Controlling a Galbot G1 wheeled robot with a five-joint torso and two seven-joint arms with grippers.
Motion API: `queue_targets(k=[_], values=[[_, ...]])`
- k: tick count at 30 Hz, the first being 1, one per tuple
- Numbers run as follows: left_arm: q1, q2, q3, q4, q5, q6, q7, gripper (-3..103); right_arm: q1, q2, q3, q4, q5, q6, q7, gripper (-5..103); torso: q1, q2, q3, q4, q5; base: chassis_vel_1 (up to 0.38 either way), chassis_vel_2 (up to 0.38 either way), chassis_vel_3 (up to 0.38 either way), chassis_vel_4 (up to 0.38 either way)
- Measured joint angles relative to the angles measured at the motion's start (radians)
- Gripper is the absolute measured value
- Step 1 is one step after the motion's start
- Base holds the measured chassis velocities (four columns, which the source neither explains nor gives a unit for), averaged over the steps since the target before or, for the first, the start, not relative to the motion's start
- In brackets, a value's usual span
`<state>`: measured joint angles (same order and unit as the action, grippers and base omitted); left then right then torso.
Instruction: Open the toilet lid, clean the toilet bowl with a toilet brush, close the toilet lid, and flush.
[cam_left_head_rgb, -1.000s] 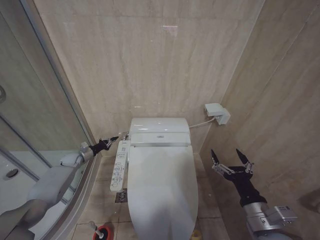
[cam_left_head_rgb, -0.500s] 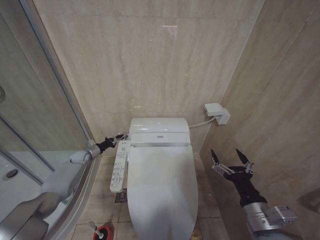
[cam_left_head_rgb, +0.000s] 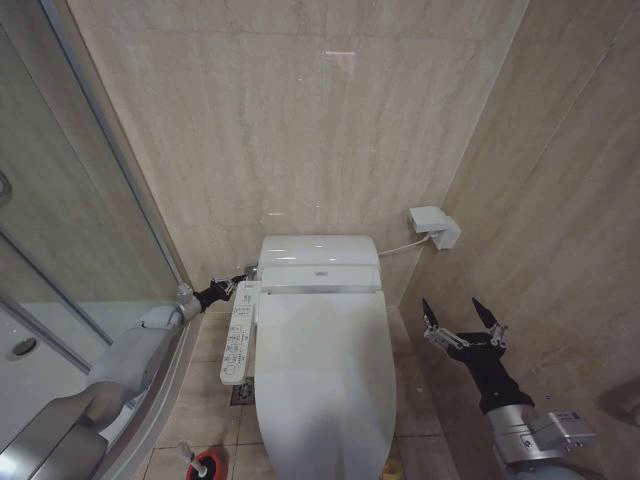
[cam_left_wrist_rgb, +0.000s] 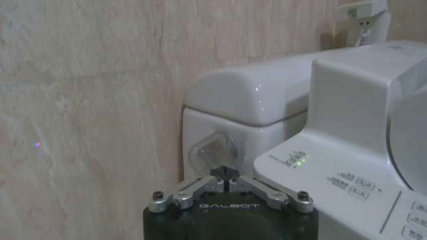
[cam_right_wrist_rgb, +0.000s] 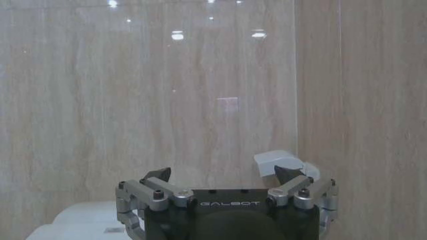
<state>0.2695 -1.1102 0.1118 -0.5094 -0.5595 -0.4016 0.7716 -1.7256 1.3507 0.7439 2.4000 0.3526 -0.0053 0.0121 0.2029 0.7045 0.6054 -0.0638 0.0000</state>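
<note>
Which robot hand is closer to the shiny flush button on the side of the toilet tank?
The left gripper: its shut tips sit right at the flush button. The right gripper hangs open on the toilet's other side, beside the toilet lid.

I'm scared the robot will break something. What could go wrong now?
The shut left gripper points at the clear round flush button on the white ceramic tank's side; its tip might slide off. The long white control panel sits just beside it, so a wrong button could get bumped. The open right gripper hovers close to the beige tiled wall and might scrape it.
</note>
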Motion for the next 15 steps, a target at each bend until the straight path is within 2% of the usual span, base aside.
queue_targets(k=[7, 15], values=[[-0.017, -0.028, 0.0, 0.036, 0.007, -0.001, 0.001, 0, 0.0, 0.0, 0.0, 0.0, 0.0, 0.0, 0.0, 100, 0.0, 0.0, 0.0, 0.0004, 0.0002, 0.0, 0.0, 0.0, 0.0], [-0.018, -0.055, -0.009, 0.059, 0.007, 0.005, -0.027, 0, 0.0, 0.0, 0.0, 0.0, 0.0, 0.0, 0.0, 100, 0.0, 0.0, 0.0, 0.0002, 0.0005, 0.0, 0.0, 0.0, 0.0]])
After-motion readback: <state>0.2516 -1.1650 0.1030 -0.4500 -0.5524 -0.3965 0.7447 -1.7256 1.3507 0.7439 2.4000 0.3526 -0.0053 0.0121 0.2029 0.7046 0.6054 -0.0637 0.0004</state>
